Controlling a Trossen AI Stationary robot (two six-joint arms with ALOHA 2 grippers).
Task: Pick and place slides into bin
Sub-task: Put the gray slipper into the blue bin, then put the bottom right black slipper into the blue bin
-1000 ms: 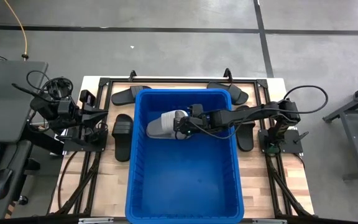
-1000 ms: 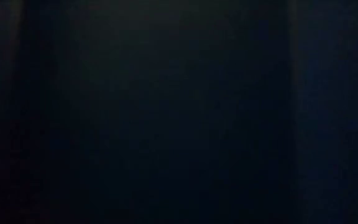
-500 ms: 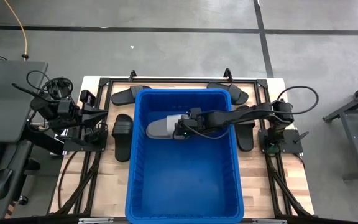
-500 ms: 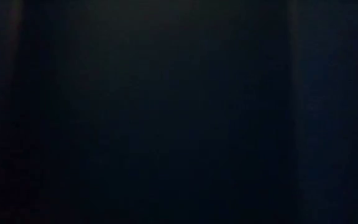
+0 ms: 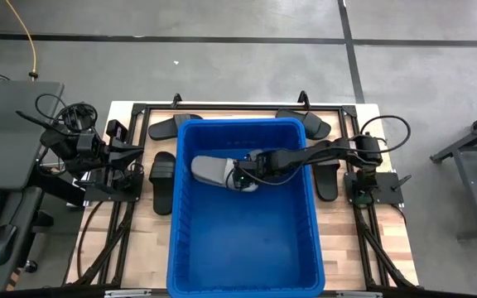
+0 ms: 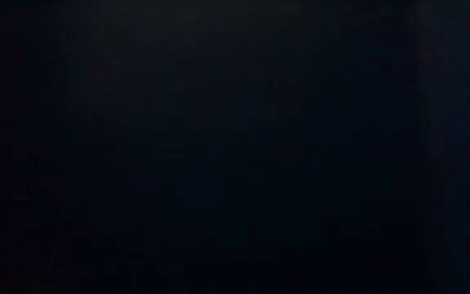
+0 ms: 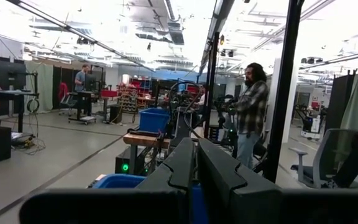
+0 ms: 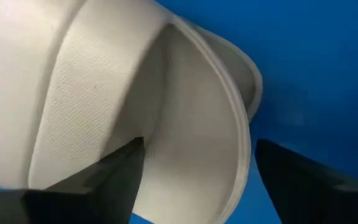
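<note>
A light grey slide (image 5: 212, 170) lies inside the blue bin (image 5: 247, 240), near the bin's far left corner; the right wrist view shows its wide strap (image 8: 98, 81) and footbed (image 8: 197, 112) close up. My right gripper (image 5: 240, 175) is down in the bin at the slide's right end, open (image 8: 197, 152). One finger (image 8: 114, 177) stands in front of the strap's mouth; the other (image 8: 303, 183) is over bare bin floor. My left gripper (image 5: 129, 156) waits shut at the table's left edge, its fingers (image 7: 194, 171) together. The low view is dark. My right gripper stands open at the grey slide's strap end, pointing nearly straight down, the arm reaching in from the table's right. One finger (image 8: 126, 158) shows in front of the footbed under the strap (image 8: 166, 143); whether it touches the slide I cannot tell. The other finger is clear of it.
Black slides lie on the wooden table around the bin: one at the far left (image 5: 172, 126), one at the far right (image 5: 306, 124), one left of the bin (image 5: 162, 180), one right of it (image 5: 328, 178). The near half of the bin floor is bare.
My right gripper has opened and let go of the grey slide, while the arm has sunk lower into the bin. The slide has settled a little toward the table's left and near side, onto the bin floor.
</note>
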